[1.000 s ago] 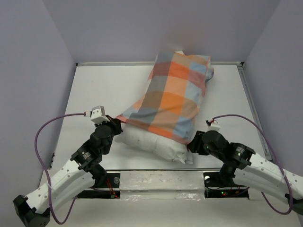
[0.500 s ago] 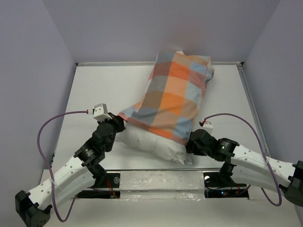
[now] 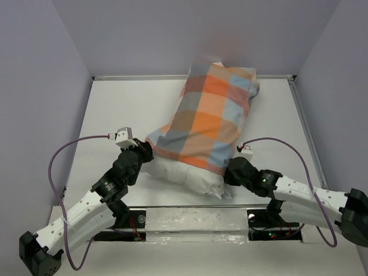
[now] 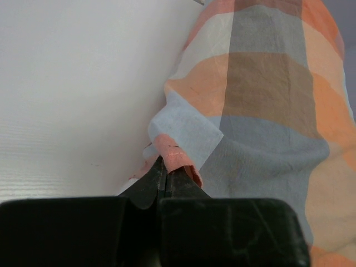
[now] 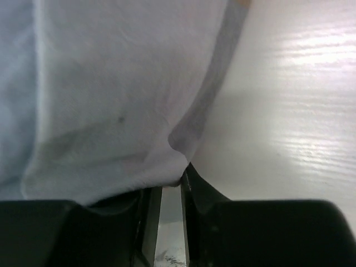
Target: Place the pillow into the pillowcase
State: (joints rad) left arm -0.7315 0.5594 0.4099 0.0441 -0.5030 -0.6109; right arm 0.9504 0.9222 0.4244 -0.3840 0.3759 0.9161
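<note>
Both arms reach forward, left end effector [image 4: 164, 177] clamped shut, right end effector [image 5: 167, 192] slightly parted.

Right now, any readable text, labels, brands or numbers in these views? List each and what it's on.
None readable.
pillowcase: checked fabric only, no print or label in view.
pillow: plain white, no tag text showing.
Arms and wrist camera housings: no legible markings, too small to tell.

No legible text (anywhere here)
</note>
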